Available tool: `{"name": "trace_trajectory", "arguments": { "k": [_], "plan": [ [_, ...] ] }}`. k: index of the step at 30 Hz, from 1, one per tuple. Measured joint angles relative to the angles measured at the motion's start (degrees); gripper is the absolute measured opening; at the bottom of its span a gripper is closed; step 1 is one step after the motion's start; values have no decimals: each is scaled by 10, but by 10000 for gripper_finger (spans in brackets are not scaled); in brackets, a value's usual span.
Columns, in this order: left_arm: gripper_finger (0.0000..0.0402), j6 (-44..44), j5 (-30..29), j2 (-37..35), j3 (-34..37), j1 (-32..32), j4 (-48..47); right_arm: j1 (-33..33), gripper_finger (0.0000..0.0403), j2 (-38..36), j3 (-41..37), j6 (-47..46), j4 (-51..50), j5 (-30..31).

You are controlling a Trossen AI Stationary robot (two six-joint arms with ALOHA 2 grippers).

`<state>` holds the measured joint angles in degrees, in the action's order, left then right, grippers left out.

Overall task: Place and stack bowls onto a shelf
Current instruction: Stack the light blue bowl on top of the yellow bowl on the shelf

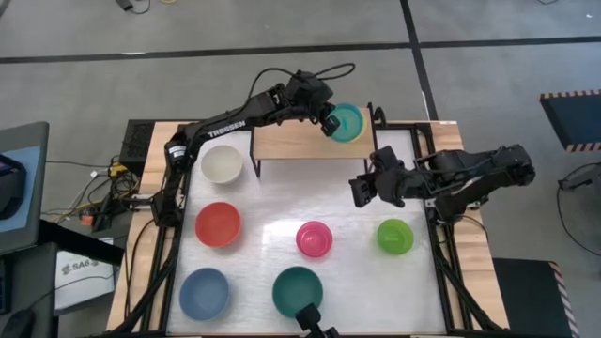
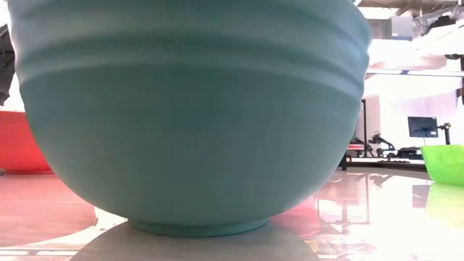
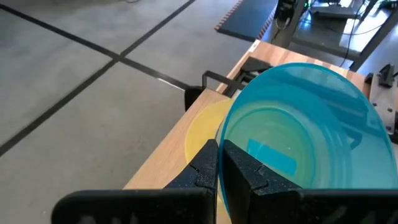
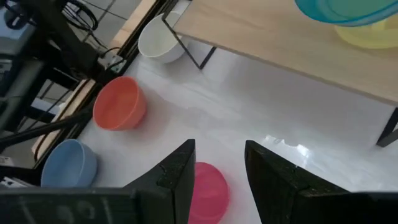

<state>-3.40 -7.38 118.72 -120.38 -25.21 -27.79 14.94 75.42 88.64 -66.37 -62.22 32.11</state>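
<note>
Gripping the cyan bowl's [image 3: 305,130] rim, the left end effector [image 3: 219,167] tilts it over the yellow bowl [image 3: 202,134].

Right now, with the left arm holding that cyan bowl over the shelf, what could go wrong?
The left gripper pinches only the rim of the cyan bowl, which hangs tilted over the yellow bowl; it might slip or land crooked instead of nesting. That stack sits at the end of the shelf, so a nudge could push it off. The right gripper hovers open nearby, which risks a clash.
</note>
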Motion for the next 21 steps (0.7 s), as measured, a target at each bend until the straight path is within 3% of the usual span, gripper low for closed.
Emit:
{"name": "trace_trajectory", "arguments": {
  "k": [9,21],
  "plan": [
    [0,-7,9,0,0,-18,14,-19,164,0,0,7,-3,-7],
    [0,-45,4,4,24,-12,127,-7,164,0,0,6,-23,-7]
  ]
}}
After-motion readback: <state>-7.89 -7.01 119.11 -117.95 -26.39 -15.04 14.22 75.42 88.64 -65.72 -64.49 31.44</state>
